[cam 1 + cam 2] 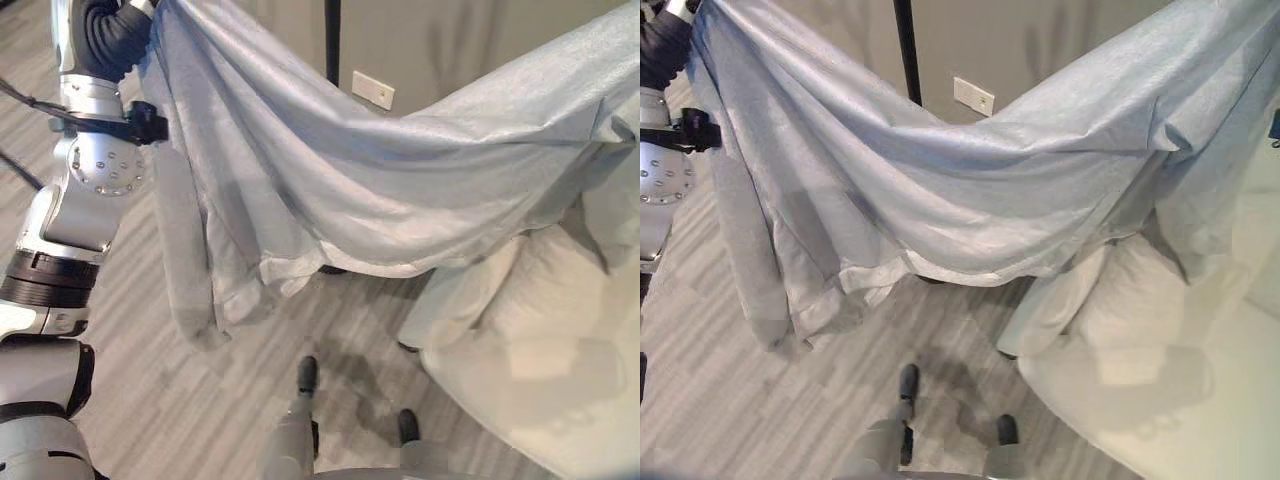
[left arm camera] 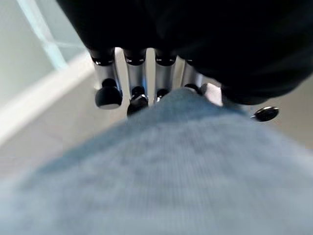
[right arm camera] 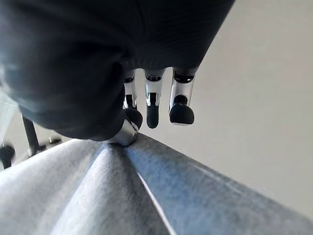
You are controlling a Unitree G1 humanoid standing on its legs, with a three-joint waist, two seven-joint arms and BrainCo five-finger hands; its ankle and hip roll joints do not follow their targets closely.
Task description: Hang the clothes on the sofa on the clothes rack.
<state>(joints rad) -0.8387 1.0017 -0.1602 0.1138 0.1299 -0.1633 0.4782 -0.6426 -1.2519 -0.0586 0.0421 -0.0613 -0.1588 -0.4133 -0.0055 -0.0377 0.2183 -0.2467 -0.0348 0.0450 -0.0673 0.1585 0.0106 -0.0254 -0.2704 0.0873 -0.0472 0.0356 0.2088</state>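
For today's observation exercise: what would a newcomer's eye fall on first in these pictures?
A big pale blue garment stretched in the air, sagging in the middle, fills the head views. The left hand and right hand each pinch an upper end with curled fingers. A cream sofa sits below on the right, and a dark pole stands behind the cloth.

Pale blue garment [image 1: 380,170] stretched aloft, sagging mid-span.
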